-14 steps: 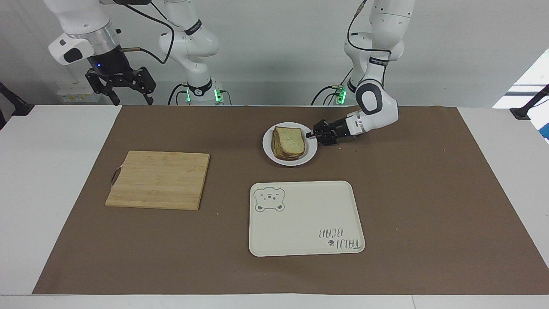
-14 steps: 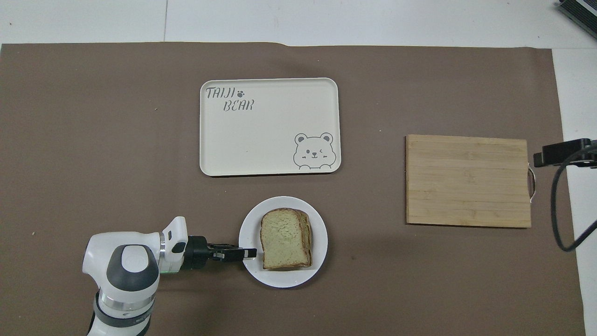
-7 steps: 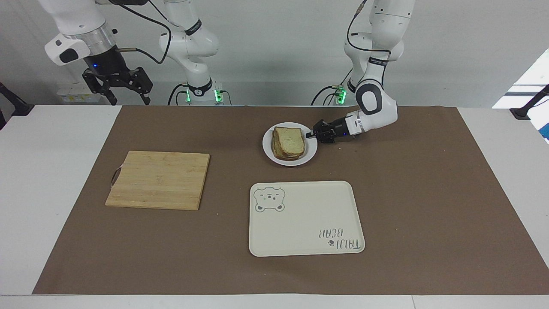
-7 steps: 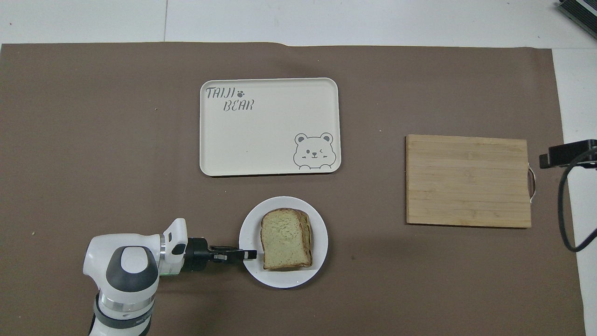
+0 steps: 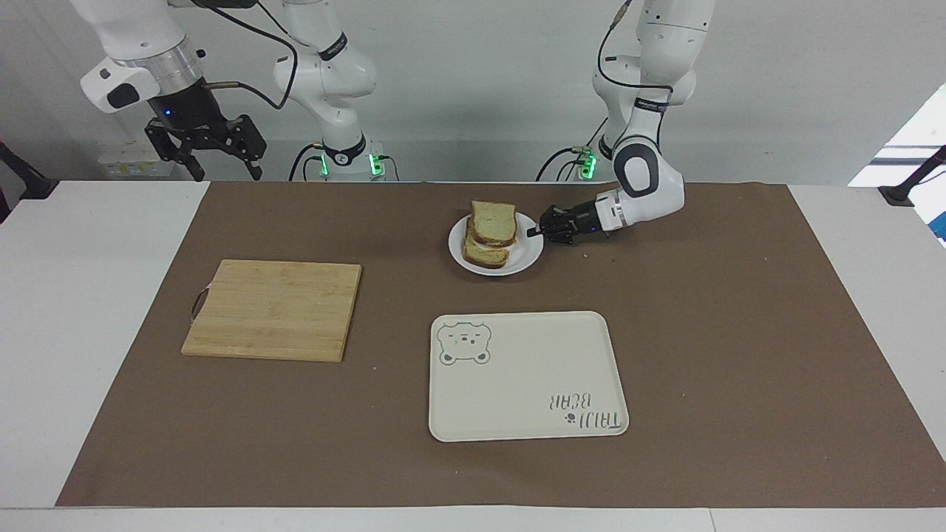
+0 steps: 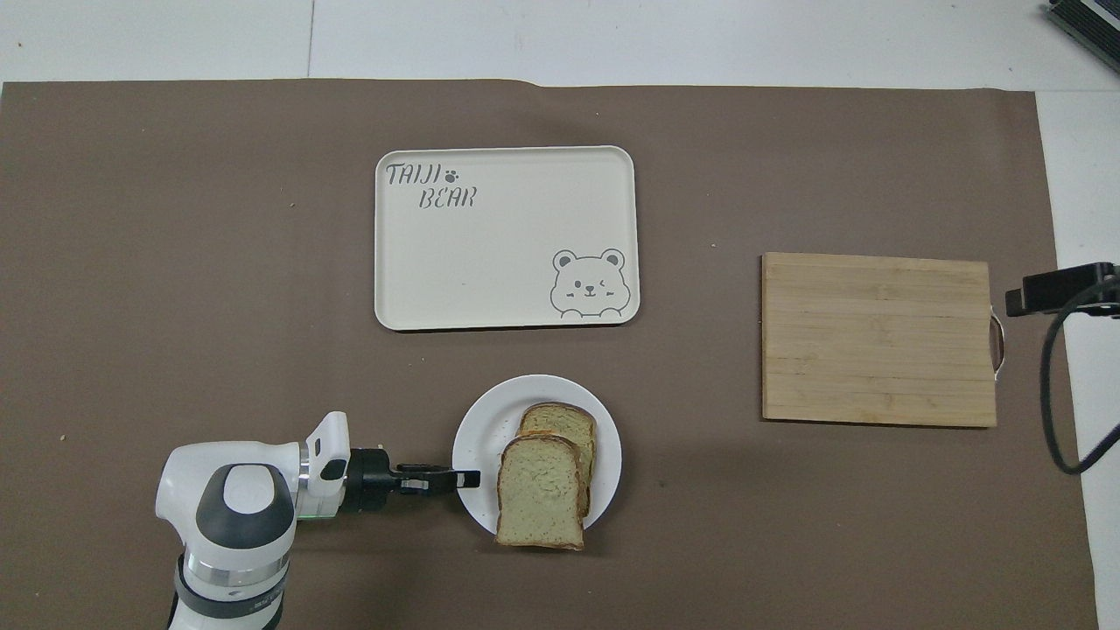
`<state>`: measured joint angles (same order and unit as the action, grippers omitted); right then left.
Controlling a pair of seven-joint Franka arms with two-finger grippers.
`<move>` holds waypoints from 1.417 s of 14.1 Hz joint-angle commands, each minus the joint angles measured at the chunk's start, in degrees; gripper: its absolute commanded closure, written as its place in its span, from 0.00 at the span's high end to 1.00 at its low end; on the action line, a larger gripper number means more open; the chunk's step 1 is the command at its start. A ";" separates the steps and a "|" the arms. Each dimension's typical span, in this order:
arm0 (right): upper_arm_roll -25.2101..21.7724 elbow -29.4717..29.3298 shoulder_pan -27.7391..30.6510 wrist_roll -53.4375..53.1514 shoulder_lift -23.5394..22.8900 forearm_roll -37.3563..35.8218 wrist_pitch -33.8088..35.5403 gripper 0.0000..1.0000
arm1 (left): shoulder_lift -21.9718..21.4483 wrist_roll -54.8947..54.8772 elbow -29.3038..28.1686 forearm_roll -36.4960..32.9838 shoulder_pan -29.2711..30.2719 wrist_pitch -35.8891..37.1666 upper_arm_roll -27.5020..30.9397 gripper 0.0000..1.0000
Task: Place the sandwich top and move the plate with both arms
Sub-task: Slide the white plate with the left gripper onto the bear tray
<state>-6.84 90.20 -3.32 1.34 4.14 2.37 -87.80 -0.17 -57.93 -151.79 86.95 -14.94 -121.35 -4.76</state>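
A: Sandwich top [image 6: 541,492]?

B: On the stack, but slid off line; it overhangs the plate's rim on the side nearer the robots; the lower slices [image 6: 560,427] show from under it, farther from the robots; in the facing view the top [image 5: 494,222] sits skewed against the pile.

A: Plate [image 6: 484,422]?

B: Small, round, white; on the brown mat, nearer the robots than the cream tray [image 6: 507,237] with the bear drawing; in the facing view it looks tilted, with the rim [image 5: 526,258] lifted on the gripper side; can't confirm how much of it is off the mat.

A: Left gripper [image 5: 533,231]?

B: Low, reaching in sideways from the left arm's end; fingers clamped together on the plate's edge; the overhead view shows the tips [image 6: 468,478] right at the rim.

A: Right gripper [image 5: 219,164]?

B: High in the air at the right arm's end, near the table's robot-side edge; fingers spread apart, holding nothing; that arm waits; in the overhead view only a black bit at the frame's edge.

A: Anything else?

B: Bamboo cutting board [image 6: 878,338] toward the right arm's end, well apart from the plate; nothing on it; tray bare as well.
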 commanded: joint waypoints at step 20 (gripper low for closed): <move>-0.11 -1.08 -0.28 1.30 -0.54 0.27 0.97 1.00 | 11.41 13.01 27.14 -10.39 19.76 19.05 0.46 0.00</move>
<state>-6.70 90.20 -3.46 1.34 4.14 2.37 -87.80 7.92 -48.42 -130.39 78.97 3.03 -105.25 -3.91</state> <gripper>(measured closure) 0.000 0.960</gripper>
